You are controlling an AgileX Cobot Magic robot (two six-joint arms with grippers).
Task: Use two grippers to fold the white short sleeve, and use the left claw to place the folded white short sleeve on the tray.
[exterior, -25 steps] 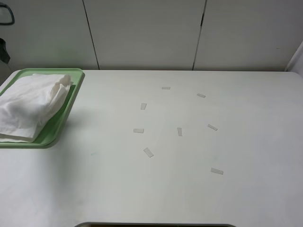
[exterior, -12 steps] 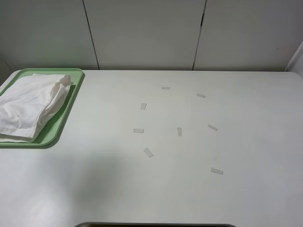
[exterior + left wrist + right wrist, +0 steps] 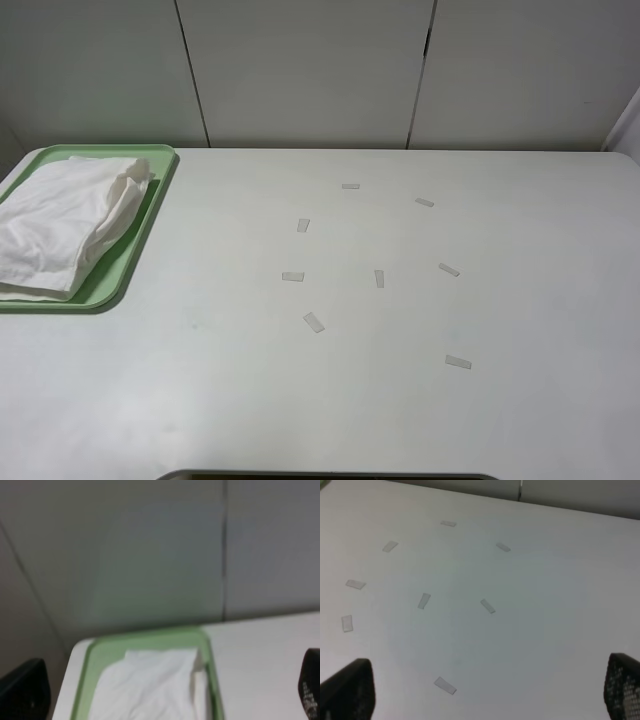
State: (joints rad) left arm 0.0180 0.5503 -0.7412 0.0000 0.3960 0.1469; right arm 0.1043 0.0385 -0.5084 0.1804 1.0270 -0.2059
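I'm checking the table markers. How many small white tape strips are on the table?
8, all right of the tray: two at the back, four mid-table, two nearer the front. None seem hidden.

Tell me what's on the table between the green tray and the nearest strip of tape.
Nothing: in the exterior high view, only bare white table lies between the tray holding the folded shirt and the nearest tape strip.
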